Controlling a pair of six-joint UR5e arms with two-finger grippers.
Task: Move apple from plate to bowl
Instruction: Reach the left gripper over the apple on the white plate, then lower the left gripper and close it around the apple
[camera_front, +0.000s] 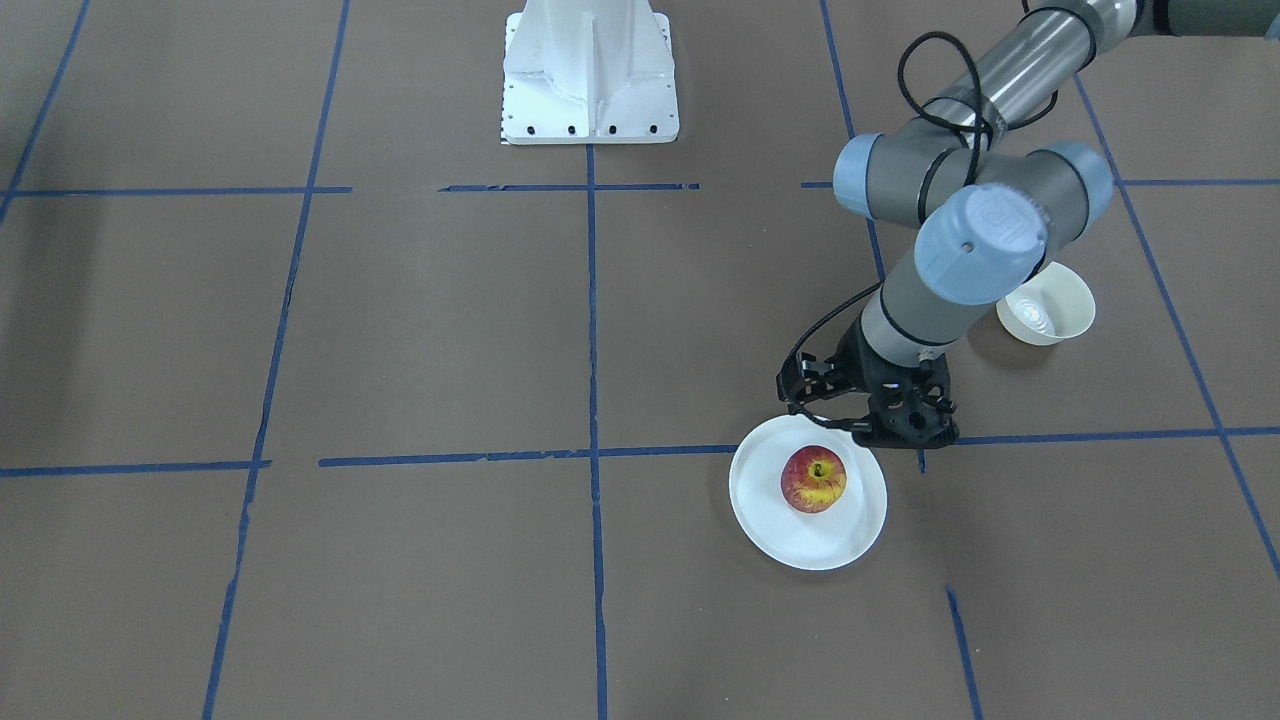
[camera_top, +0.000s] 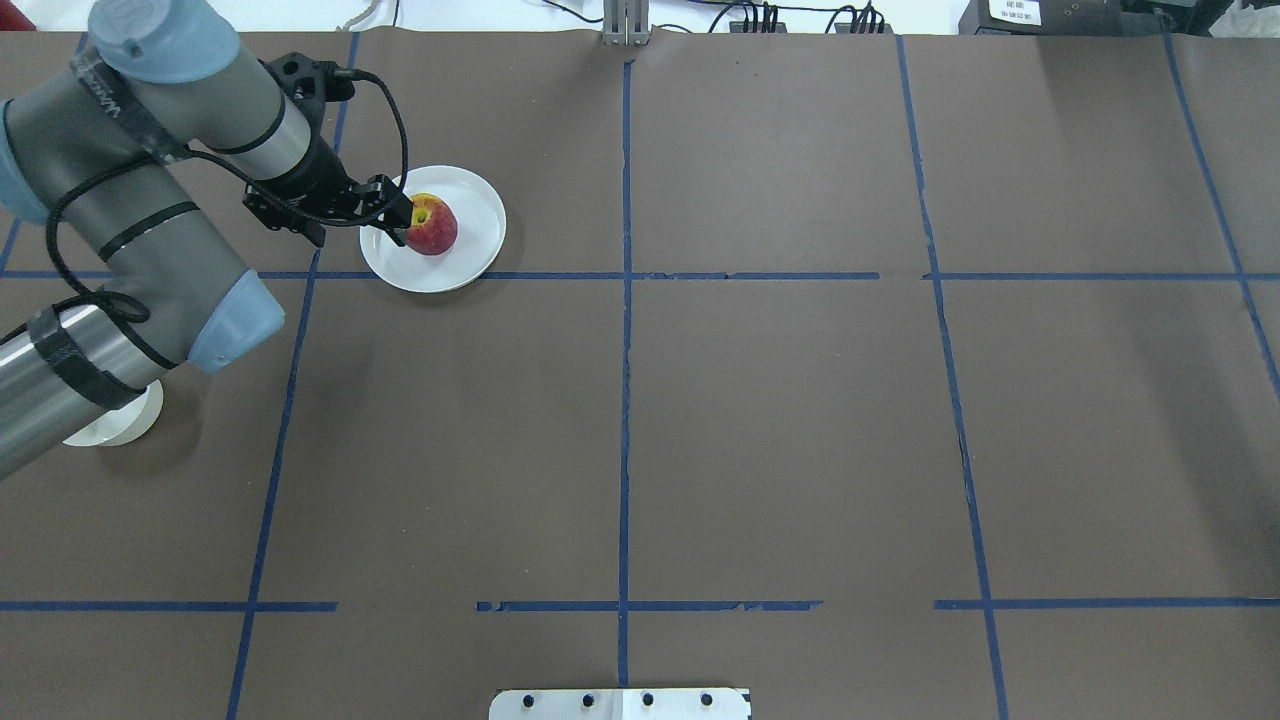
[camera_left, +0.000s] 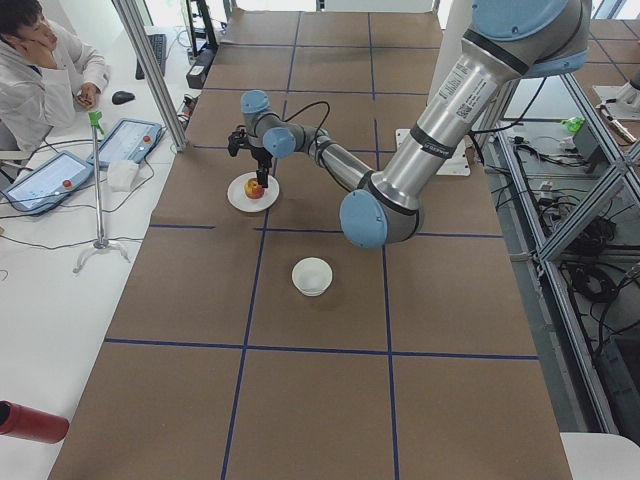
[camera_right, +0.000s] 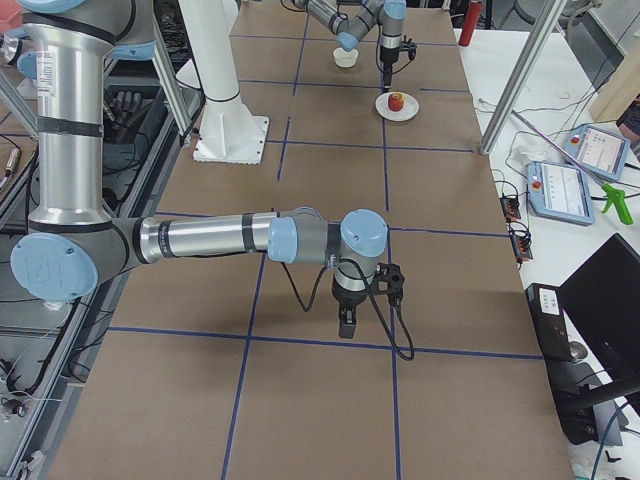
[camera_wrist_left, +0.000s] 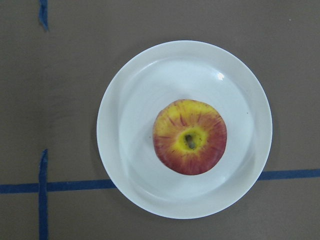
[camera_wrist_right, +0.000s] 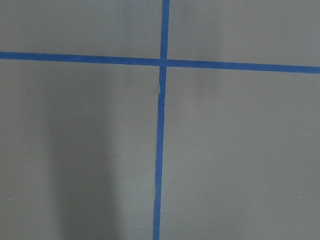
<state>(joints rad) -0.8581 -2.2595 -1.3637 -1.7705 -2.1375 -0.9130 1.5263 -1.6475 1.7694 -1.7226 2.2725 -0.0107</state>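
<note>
The red and yellow apple (camera_front: 813, 480) sits upright in the middle of the flat white plate (camera_front: 770, 520). The left wrist view looks straight down on the apple (camera_wrist_left: 189, 144) and the plate (camera_wrist_left: 130, 100). My left gripper (camera_top: 398, 215) hangs over the apple, clear of it. Its jaws are open. The small cream-white bowl (camera_front: 1047, 305) stands empty behind the left arm and is partly hidden in the overhead view (camera_top: 105, 428). My right gripper (camera_right: 345, 328) shows only in the exterior right view, low over bare table, so I cannot tell its state.
The table is brown with a grid of blue tape lines (camera_top: 624, 300). The robot's white base (camera_front: 588, 75) is at the table's edge. A seated operator (camera_left: 40, 60) and tablets (camera_left: 120, 140) are beside the table. A metal stand (camera_left: 98, 200) is near its corner.
</note>
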